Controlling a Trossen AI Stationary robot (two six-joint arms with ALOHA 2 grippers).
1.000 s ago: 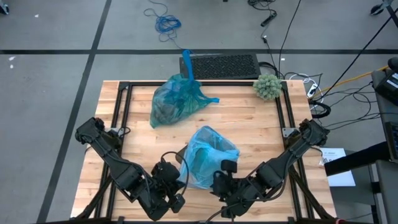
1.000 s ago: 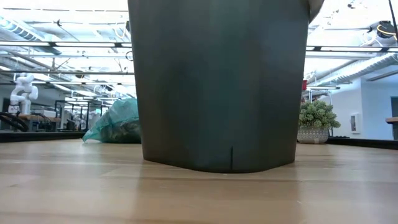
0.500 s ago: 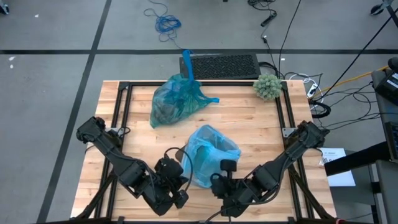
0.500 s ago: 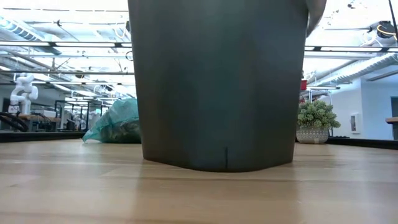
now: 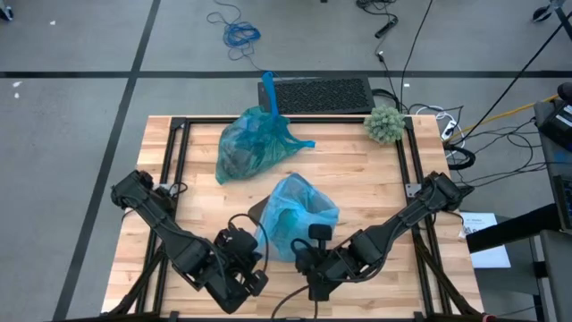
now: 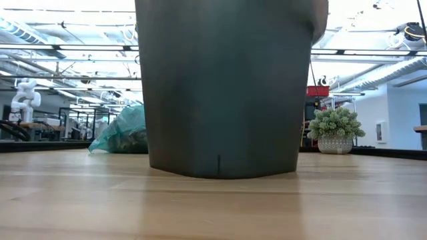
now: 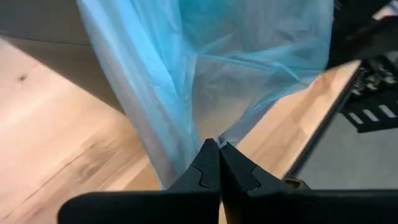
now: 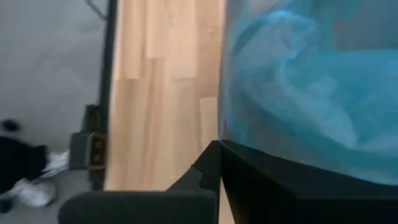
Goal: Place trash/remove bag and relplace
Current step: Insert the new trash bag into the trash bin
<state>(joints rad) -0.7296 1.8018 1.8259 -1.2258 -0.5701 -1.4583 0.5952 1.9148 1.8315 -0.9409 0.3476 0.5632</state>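
the wooden table (image 5: 357, 174) carries a dark bin (image 6: 223, 87) lined with a light blue bag (image 5: 299, 215). behind the bin lies a tied teal bag (image 5: 252, 143) holding the trash, well apart from it. the left gripper (image 7: 219, 163), at the bin's near left side, pinches the blue bag's film. the right gripper (image 8: 219, 163) sits at the bin's near right side, fingers pressed together against the bag.
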